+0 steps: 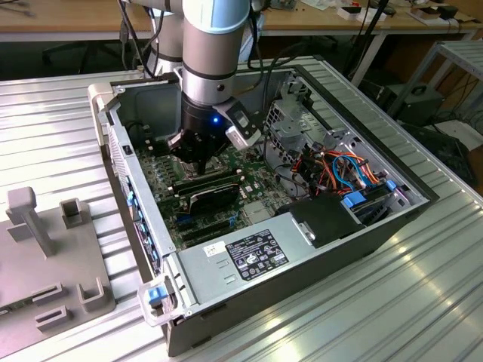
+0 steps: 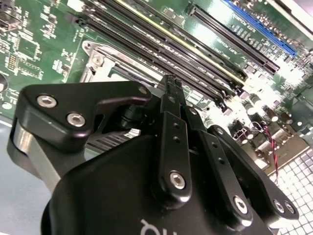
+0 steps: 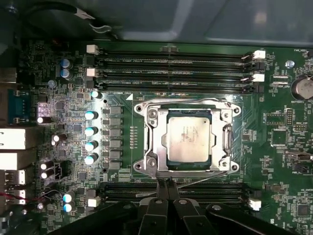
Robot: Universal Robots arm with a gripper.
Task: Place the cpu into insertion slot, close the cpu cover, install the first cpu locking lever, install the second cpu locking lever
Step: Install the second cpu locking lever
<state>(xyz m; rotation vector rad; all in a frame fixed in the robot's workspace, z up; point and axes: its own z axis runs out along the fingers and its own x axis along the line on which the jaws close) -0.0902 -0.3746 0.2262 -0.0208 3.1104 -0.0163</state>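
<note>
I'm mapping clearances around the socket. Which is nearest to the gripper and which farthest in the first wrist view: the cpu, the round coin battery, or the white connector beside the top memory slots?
1. The cpu, seated in its socket just beyond the gripper.
2. The white connector, past the socket at the memory slots' end.
3. The round coin battery, at the board's far edge.

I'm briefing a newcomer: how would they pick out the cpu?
Inside the open computer case, find the green motherboard. In the first wrist view, the cpu lies within the silver cpu cover, between rows of long black memory slots; it alone is a flat, silver-grey square.
</note>
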